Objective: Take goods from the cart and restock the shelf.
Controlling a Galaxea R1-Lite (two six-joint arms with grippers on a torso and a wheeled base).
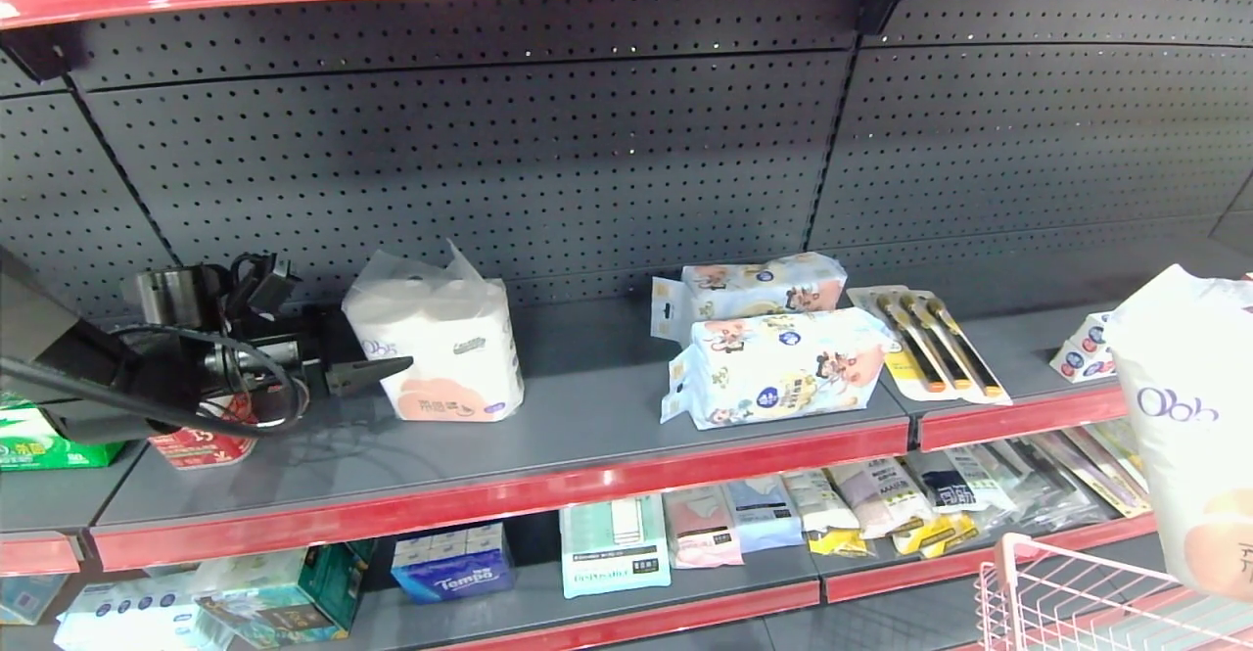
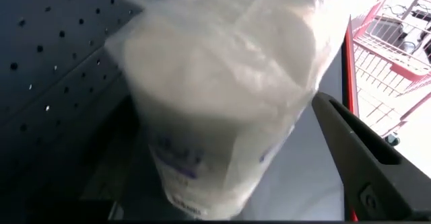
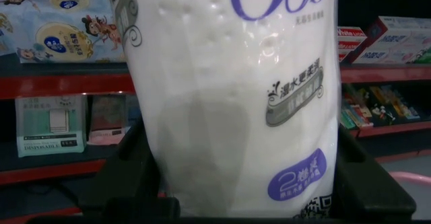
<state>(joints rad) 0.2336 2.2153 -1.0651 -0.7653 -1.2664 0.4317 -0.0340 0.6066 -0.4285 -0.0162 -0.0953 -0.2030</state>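
Right jaws (image 3: pixel 246 183) are squeezed tight on a held toilet roll pack (image 1: pixel 1184 416). The big grey shelf (image 1: pixel 607 406) has lots of bare room in the middle. The pink cart (image 1: pixel 1038 592) sits low on the right, and the held pack hangs just above it. Left jaws (image 1: pixel 377 373) are spread apart, just beside a standing toilet roll pack (image 1: pixel 440 338) on the shelf. I think this is the reaching step. Next, the left jaws should close on the pack standing on the shelf.
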